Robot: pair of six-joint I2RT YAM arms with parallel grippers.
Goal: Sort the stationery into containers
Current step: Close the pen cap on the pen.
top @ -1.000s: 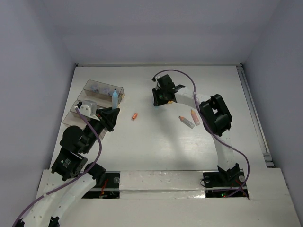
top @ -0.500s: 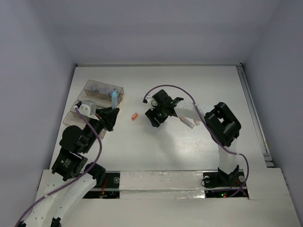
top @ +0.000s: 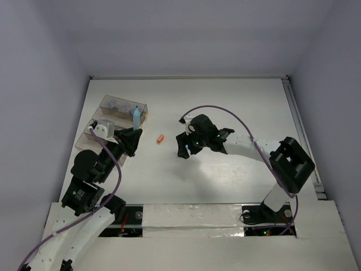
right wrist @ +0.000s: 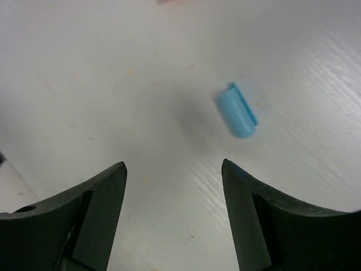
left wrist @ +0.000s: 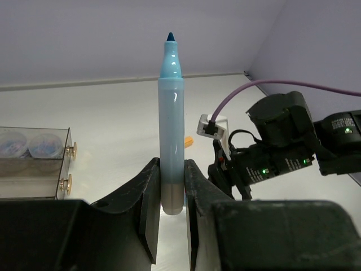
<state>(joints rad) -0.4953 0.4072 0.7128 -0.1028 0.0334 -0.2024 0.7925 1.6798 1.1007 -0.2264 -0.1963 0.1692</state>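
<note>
My left gripper (top: pixel 134 134) (left wrist: pixel 172 180) is shut on the lower end of an uncapped blue marker (left wrist: pixel 171 113) (top: pixel 136 117), which stands upright just right of the clear containers (top: pixel 107 113) (left wrist: pixel 56 169). Lilac tubs (left wrist: pixel 28 144) sit in one bin. My right gripper (top: pixel 183 149) (right wrist: pixel 172 164) is open and low over the table's middle, with nothing between its fingers. A small blue cap (right wrist: pixel 238 110) lies on the table just beyond its right finger. The cap is hidden in the top view.
A small orange piece (top: pixel 161 138) (left wrist: pixel 189 141) lies between the two grippers. The right arm (top: pixel 248 148) stretches across the table's right half. The white piece (top: pixel 102 129) by the near bins is my left wrist camera. Walls close the table at the back and sides.
The right arm shifted its gripper a little toward the front near the table's middle and its elbow moved out to the right. The left gripper and its marker stayed put.
</note>
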